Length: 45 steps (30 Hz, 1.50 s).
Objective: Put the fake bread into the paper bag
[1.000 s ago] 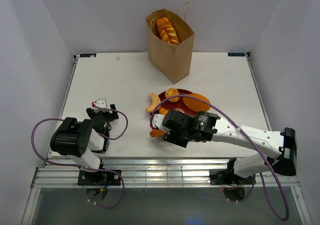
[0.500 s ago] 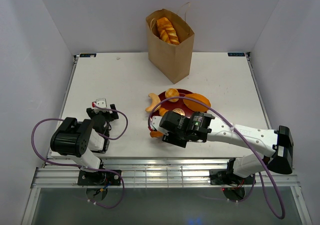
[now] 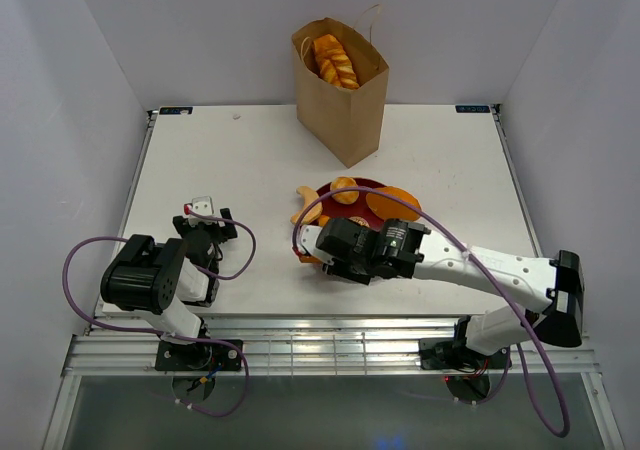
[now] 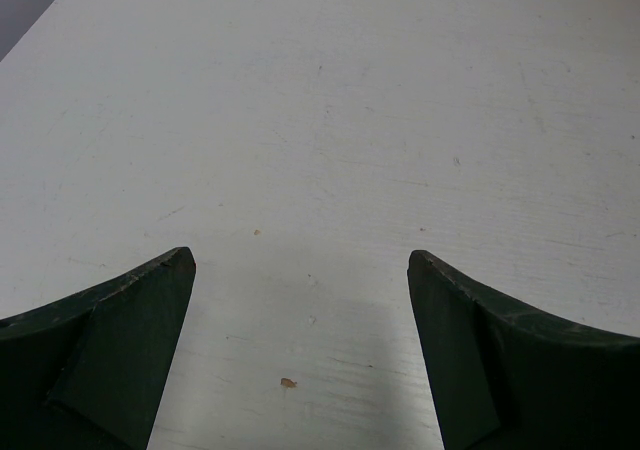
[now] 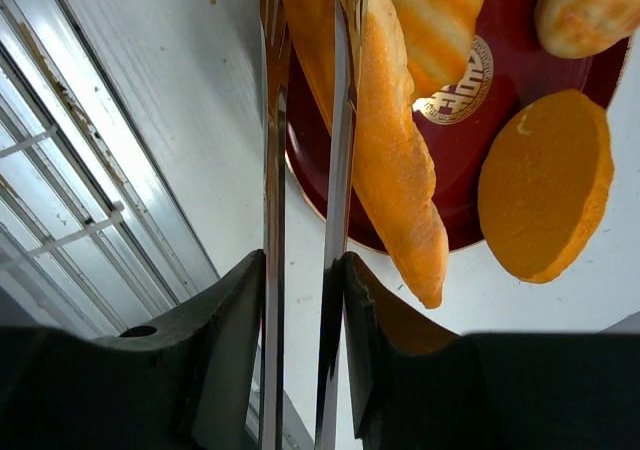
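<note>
The brown paper bag point(image 3: 342, 98) stands at the back of the table with a golden bread point(image 3: 335, 60) inside. The dark red plate point(image 3: 362, 195) carries several fake breads. My right gripper point(image 3: 308, 246) is at the plate's near left edge. In the right wrist view, my right gripper point(image 5: 305, 270) is shut on metal tongs point(image 5: 340, 170), whose blades pinch a long orange baguette point(image 5: 390, 160) lying across the plate point(image 5: 520, 60). A striped roll point(image 5: 435, 15), a bun point(image 5: 590, 5) and a flat oval loaf point(image 5: 545, 185) lie beside it. My left gripper point(image 4: 300, 260) is open and empty.
A croissant point(image 3: 305, 210) lies at the plate's left rim. My left gripper point(image 3: 205, 222) rests low over bare white table at the near left. The metal rail point(image 3: 330, 345) runs along the table's front edge. White walls enclose the table on three sides.
My right arm has shifted a little left and away from the front edge, bringing the tongs further onto the baguette at the plate. The left arm has not moved.
</note>
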### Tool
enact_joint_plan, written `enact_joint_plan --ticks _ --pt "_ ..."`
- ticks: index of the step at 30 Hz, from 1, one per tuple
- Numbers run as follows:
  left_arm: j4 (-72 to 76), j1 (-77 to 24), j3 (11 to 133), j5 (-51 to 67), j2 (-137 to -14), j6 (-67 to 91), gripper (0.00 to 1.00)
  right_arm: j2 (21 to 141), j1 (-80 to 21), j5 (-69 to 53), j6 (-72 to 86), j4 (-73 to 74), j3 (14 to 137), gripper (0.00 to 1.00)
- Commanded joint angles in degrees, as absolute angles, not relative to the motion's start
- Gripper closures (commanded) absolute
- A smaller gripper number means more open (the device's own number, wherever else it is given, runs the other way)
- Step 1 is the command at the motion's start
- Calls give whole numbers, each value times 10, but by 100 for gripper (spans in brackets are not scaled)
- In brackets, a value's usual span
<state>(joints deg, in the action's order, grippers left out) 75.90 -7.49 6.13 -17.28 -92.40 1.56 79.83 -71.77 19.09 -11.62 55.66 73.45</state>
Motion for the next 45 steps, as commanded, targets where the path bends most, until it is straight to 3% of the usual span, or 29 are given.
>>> enact_joint_plan --ticks 1,5,10,20,30,35,45 --pt "815 -73 67 -165 -914 23 2 748 -722 206 -114 545 786 74" --pt "815 -73 66 -165 -914 23 2 700 -722 205 -110 493 792 77" --pt "815 -72 67 -165 -914 23 2 638 -722 235 -104 401 788 92" --pt "815 -72 67 -165 -914 23 2 561 -722 349 -141 158 751 92" --pt "815 -73 66 -165 -914 23 2 512 -718 483 -279 -217 707 92" --pt "815 -73 67 -165 -913 23 2 543 -676 484 -281 -236 735 92" --pt "814 -72 67 -165 -913 23 2 668 -483 329 -210 -236 843 92"
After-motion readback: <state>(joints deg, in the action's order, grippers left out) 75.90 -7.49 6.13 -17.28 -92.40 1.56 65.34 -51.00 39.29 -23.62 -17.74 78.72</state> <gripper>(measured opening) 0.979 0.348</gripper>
